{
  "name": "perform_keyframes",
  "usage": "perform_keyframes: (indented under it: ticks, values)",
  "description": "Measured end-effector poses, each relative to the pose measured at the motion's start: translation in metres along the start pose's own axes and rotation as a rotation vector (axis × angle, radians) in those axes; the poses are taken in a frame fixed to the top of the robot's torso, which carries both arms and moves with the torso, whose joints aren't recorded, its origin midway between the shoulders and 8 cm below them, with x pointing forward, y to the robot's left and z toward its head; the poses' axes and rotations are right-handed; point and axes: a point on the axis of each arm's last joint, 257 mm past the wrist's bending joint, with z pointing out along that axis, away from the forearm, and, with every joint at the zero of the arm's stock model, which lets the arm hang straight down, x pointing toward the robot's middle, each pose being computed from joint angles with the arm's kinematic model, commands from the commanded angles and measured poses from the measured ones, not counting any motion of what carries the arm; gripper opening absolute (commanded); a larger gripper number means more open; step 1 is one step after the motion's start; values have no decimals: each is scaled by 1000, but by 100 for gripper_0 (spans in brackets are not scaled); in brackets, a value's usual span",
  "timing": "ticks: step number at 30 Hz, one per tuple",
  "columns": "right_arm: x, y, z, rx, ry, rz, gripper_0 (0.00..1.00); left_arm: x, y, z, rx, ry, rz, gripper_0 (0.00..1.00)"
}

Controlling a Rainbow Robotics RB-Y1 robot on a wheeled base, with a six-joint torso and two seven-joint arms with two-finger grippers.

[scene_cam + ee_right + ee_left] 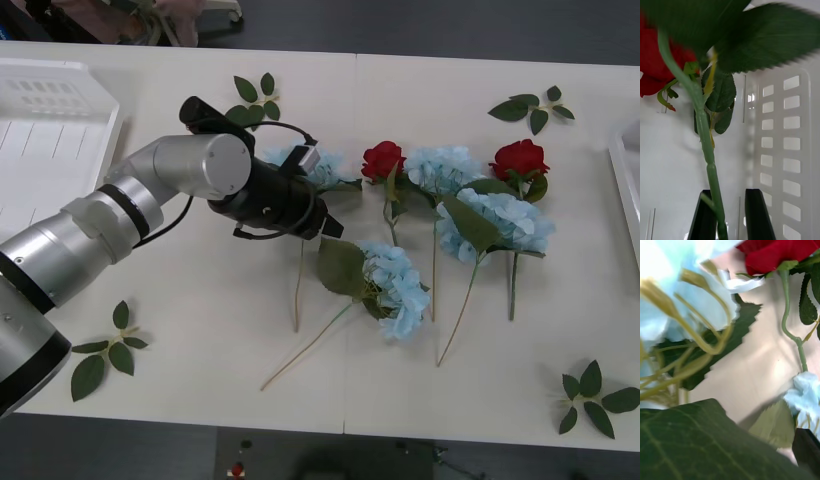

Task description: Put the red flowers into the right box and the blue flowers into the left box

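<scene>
Table [200, 300]: white, with flowers lying across its centre and right half.

Left gripper [325, 222]: reached in over the table centre, its black wrist just beside a pale-blue flower [310, 165] at the left end of the row. One black finger [807, 450] showed at the corner of the left wrist view; whether the fingers were wide or narrow could not be told. Pale-blue petals, yellowish stalks and a broad green leaf [696, 446] lay close before that camera.

Blue flowers: four on the table. One at the gripper; one lower centre [397, 288]; one upper centre [440, 168]; one at right [510, 220].

Red flowers: two roses on the table, one [382, 158] between the blue clusters, one [518, 157] further right.

Right gripper [727, 215]: black fingers parted around the green stem of a third red rose [655, 71], over a white slotted tray [790, 142].

Left box [50, 140]: white tray at the table's left edge.

Right box [625, 170]: white rim at the table's right edge.

Leaf sprigs: four loose, at upper centre [255, 95], upper right [530, 108], lower left [105, 355] and lower right [595, 395].
</scene>
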Motion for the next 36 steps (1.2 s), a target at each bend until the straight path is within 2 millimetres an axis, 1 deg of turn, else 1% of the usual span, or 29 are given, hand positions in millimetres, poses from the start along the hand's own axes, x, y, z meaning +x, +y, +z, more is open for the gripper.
perform_keyframes:
  ticks: [2, 3, 5, 7, 9, 11, 13, 14, 15, 16, 18, 20, 22, 24, 26, 27, 28, 29, 30, 32, 34, 36]
  values:
    - [2, 1, 0, -6, 10, -1, 67, -1, -3, 8, -16, 6, 16, 0]
    - [3, 3, -1, -17, 22, 3, 71, -2, -5, 11, -22, 8, 25, 0]
    - [7, 11, -2, -49, 51, 20, 74, -5, -6, 14, -40, 9, 49, 0]
    - [5, 21, -4, -80, 62, 28, 75, -7, -6, 14, -50, 9, 65, 0]
    - [5, 39, -7, -139, 93, 22, 75, -7, -5, 14, -53, 8, 67, 0]
    - [9, 65, -16, -227, 147, 2, 76, -7, -5, 14, -54, 7, 67, 0]
    - [12, 91, -33, -327, 209, -18, 76, -6, -4, 15, -57, 9, 71, 0]
    - [13, 105, -45, -390, 247, -14, 76, -5, -2, 15, -63, 12, 76, 0]
    - [10, 117, -57, -448, 271, 1, 76, -4, -1, 15, -70, 15, 82, 0]
    - [4, 130, -70, -508, 292, 24, 76, -2, 1, 15, -76, 18, 87, 0]
    - [-16, 144, -86, -568, 287, 81, 76, 0, 3, 15, -82, 23, 90, 0]
    - [-30, 168, -109, -642, 324, 162, 77, -1, 8, 13, -91, 22, 92, 0]
    - [-39, 193, -129, -685, 387, 263, 77, -6, 22, 5, -127, 15, 116, 0]
    - [-51, 215, -139, -687, 422, 369, 76, -16, 38, -12, -178, 3, 165, 0]
    - [-61, 235, -142, -666, 432, 419, 77, -26, 56, -43, -230, 26, 209, 0]
    - [-64, 243, -142, -656, 435, 421, 76, -26, 64, -64, -255, 66, 229, 0]
    - [-66, 252, -141, -645, 442, 425, 76, -29, 72, -91, -287, 103, 247, 0]
    - [-69, 262, -139, -644, 447, 430, 76, -31, 82, -123, -324, 145, 258, 0]
    - [-73, 272, -137, -645, 444, 430, 76, -35, 92, -159, -366, 177, 265, 0]
    - [-80, 288, -128, -638, 433, 432, 76, -43, 108, -231, -448, 220, 282, 0]
    - [-86, 301, -119, -628, 431, 445, 77, -49, 128, -299, -533, 245, 316, 0]
    - [-89, 310, -109, -611, 435, 462, 77, -48, 162, -356, -648, 270, 343, 0]
